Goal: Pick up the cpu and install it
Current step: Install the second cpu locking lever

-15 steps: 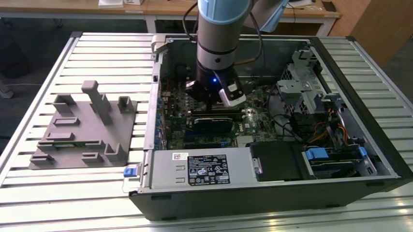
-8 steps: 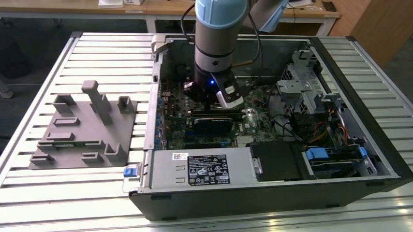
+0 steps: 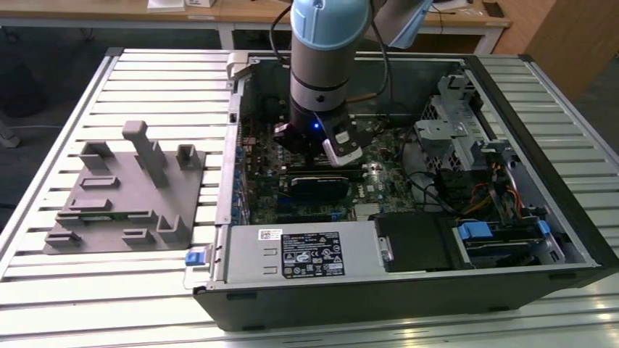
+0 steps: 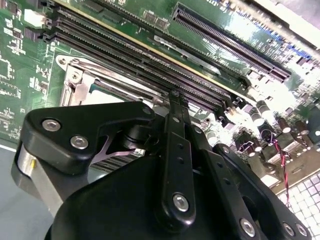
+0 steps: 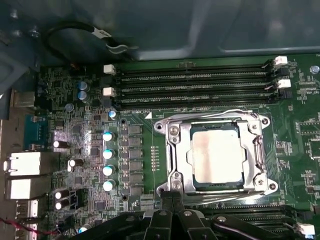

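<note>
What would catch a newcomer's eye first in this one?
The arm plunging into the open computer case in the exterior view, its gripper low over the motherboard. In the first wrist view, the pale cpu already lies inside the metal-framed socket, beside the empty memory slots.

Even overhead light, glare on cpu (image 5: 217, 155), sharp claw (image 4: 172, 150).
</note>
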Tool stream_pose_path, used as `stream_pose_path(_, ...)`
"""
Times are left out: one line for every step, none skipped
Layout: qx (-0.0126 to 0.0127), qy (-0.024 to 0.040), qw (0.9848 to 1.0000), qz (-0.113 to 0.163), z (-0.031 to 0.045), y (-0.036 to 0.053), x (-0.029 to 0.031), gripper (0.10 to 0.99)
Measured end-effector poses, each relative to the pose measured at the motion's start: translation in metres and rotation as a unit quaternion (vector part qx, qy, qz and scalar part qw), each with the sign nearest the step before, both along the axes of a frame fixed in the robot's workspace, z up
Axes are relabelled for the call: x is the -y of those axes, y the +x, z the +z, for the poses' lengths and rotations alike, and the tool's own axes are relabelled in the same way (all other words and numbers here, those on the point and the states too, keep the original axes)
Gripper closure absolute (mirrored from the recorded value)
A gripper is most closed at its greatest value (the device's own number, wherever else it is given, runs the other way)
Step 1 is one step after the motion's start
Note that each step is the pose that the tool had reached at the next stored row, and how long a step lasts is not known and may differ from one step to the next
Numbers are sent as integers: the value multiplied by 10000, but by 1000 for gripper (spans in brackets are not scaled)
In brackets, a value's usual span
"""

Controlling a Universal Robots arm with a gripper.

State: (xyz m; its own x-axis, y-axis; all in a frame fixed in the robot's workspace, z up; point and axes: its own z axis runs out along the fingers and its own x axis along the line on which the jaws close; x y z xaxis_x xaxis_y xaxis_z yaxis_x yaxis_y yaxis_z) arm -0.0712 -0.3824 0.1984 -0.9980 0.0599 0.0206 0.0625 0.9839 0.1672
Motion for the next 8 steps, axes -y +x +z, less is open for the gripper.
stream_pose_path(-1,16,10000,0,-3,-1,1,980)
stream_pose_path(-1,33,10000,0,-7,-2,1,980)
stream_pose_path(0,51,10000,0,-12,-3,0,980)
stream_pose_path(1,86,10000,0,-19,-6,1,980)
stream_pose_path(1,103,9999,1,-22,-8,1,980)
stream_pose_path(1,119,9999,1,-26,-10,1,980)
stream_pose_path(1,135,9999,0,-28,-15,1,980)
stream_pose_path(1,152,9999,0,-30,-20,1,980)
